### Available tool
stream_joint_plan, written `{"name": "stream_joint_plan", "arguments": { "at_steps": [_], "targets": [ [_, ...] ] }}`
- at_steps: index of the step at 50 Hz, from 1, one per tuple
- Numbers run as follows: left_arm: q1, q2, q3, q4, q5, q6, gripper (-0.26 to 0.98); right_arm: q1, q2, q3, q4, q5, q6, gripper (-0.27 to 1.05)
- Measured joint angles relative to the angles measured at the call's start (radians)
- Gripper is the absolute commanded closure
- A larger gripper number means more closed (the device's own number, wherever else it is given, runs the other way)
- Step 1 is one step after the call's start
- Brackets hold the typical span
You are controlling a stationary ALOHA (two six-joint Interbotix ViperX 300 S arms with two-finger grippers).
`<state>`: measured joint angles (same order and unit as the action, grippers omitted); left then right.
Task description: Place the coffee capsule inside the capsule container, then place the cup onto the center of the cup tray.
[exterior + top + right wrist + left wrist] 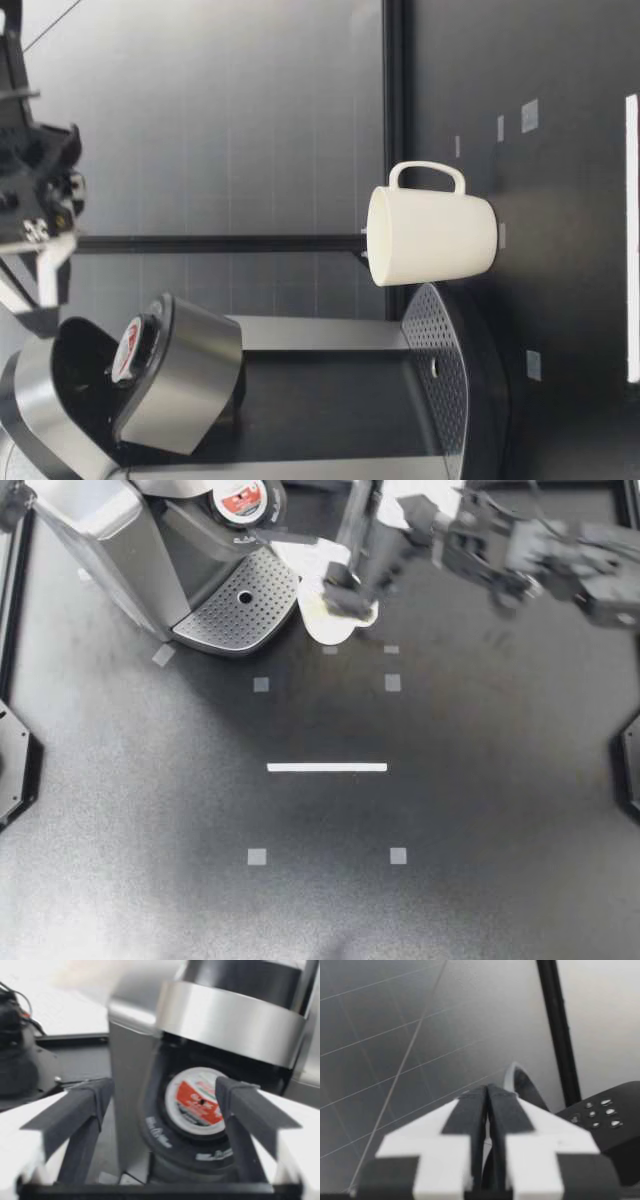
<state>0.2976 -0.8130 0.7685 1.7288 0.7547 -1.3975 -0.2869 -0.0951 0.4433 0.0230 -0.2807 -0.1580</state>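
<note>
Cup (325, 630) stands upright on the counter (320, 900) in the upper middle of the top view, just right of the cup tray (235, 615) and not on it. Its mouth faces up. Its handle points away from the coffee machine (110, 540). The capsule (240, 500) sits in the capsule container (160, 1132) at the upper left, its red and white top tilted toward my right claw (322, 572). That claw hangs high, fingers spread, gripping nothing. My left claw (487, 1092) is pinched tight, empty, pointing at the wall (420, 1020).
</note>
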Motion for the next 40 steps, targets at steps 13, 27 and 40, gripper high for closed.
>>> {"name": "stream_joint_plan", "arguments": {
  "at_steps": [13, 27, 40],
  "targets": [
    [0.0, 0.035, 0.012, 0.003, 0.08, -0.002, 0.61, 0.06, -0.11, 0.141, 0.018, -0.153, 0.052, 0.02],
    [0.002, 0.06, 0.031, 0.003, 0.13, -0.023, 0.61, 0.061, -0.17, 0.272, 0.018, -0.319, 0.144, 0.18],
    [0.038, 0.107, 0.046, 0.002, 0.118, -0.089, 0.61, 0.083, -0.202, 0.319, 0.018, -0.368, 0.153, 0.18]
  ]
}}
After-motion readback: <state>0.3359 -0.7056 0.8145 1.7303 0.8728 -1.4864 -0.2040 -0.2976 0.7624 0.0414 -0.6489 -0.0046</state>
